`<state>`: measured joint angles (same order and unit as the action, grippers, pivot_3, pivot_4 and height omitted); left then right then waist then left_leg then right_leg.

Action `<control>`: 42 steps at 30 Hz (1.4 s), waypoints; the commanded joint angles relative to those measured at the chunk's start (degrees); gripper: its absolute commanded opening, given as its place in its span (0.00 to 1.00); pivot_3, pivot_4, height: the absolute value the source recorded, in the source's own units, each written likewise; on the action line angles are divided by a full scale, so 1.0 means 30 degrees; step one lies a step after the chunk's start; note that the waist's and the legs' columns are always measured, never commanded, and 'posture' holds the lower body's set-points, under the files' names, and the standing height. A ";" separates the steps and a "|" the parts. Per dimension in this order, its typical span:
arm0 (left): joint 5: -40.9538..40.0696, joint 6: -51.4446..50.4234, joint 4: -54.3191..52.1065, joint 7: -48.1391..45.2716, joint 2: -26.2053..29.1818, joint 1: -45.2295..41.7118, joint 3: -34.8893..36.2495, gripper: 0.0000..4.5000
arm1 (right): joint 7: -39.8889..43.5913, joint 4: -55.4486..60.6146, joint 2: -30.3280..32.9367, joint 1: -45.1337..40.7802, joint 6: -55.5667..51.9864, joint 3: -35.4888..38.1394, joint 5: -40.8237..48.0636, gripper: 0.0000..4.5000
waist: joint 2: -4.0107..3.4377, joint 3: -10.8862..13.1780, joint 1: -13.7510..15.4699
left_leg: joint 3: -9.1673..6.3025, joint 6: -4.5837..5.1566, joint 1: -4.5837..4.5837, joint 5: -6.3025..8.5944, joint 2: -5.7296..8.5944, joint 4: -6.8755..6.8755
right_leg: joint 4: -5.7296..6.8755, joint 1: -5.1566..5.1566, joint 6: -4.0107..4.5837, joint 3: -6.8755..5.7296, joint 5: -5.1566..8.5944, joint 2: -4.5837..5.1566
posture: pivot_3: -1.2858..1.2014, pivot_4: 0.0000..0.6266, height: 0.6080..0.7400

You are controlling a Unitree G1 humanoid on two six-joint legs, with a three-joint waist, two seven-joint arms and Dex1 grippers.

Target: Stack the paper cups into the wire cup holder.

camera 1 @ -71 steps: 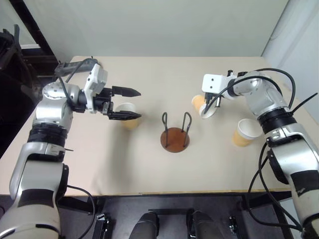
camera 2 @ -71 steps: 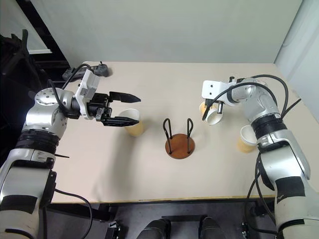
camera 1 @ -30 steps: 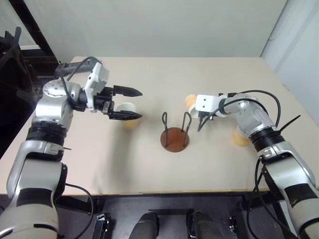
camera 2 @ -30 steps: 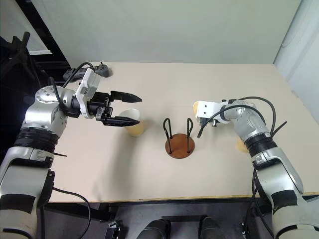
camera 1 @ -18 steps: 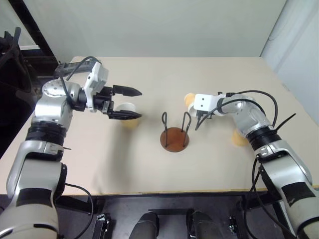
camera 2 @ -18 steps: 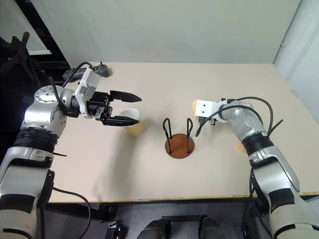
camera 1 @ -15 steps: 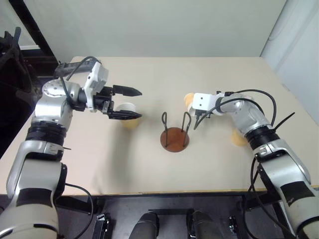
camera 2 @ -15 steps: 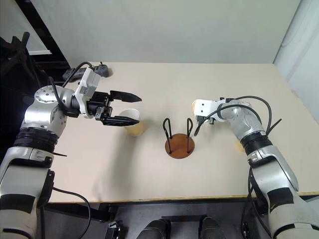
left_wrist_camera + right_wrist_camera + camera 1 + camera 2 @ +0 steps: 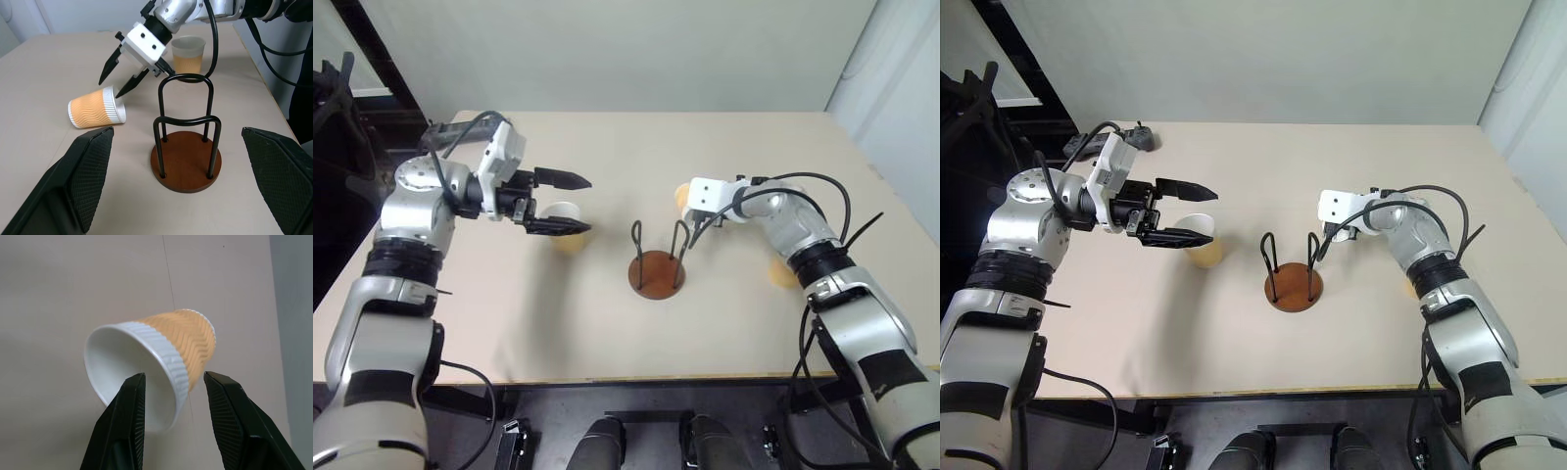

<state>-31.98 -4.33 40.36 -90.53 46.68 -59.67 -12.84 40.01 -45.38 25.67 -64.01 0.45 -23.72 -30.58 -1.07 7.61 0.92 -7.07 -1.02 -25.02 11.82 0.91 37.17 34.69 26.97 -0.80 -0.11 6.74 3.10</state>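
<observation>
Right gripper (image 9: pixel 117 73) sits parted beside a tipped paper cup (image 9: pixel 96 113), gripping nothing; left gripper (image 9: pixel 570 204) spread wide, empty. Wire cup holder (image 9: pixel 657 270) stands bare.

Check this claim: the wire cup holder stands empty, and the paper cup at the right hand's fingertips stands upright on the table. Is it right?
Not quite. The wire cup holder does stand empty, but the paper cup at the right hand lies on its side on the table, as the left wrist view shows.

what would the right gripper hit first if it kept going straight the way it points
Most likely the paper cup lying on its side: the right gripper points at its rim, fingers either side. Whether they already touch it is unclear.
</observation>
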 commanded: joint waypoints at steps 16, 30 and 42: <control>0.0135 0.0009 -0.0477 -0.0655 -0.0008 -0.0239 0.0970 1.00 | -0.3423 -0.0517 -0.0855 0.0004 0.1612 -0.0895 -0.1394 0.02 | 0.0001 0.0000 0.0014 | -0.0003 -0.0008 0.0006 0.0007 0.0001 0.0000 | 0.0002 -0.0007 0.0005 -0.0001 -0.0008 0.0003 | 0.52 0.24 1.00; 0.0133 0.0143 -0.0008 -0.0655 -0.0433 -0.0512 0.0901 1.00 | 0.1898 0.1118 0.2059 -0.2653 0.0664 0.0640 0.0728 0.02 | 0.0000 0.0000 0.0041 | -0.0003 -0.0006 -0.0024 0.0011 0.0001 -0.0009 | -0.0042 0.0002 0.0004 -0.0003 -0.0008 0.0001 | 0.52 0.24 1.00; 0.0127 0.0156 0.0014 -0.0655 -0.0650 -0.0579 0.0782 1.00 | 0.8314 0.3146 0.4068 -0.2718 -0.1785 0.1310 0.3128 0.02 | 0.0001 0.0000 0.0039 | 0.0001 0.0006 -0.0042 0.0010 0.0002 -0.0018 | -0.0073 0.0003 0.0003 -0.0004 -0.0007 -0.0002 | 0.52 0.24 1.00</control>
<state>-31.36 -4.05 41.25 -90.56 44.29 -59.73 -11.89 61.33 -39.63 36.77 -71.54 -2.88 -21.95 -23.52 -1.07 7.61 1.04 -7.06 -1.00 -25.15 11.85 0.91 37.11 34.46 26.98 -0.79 -0.13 6.72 3.09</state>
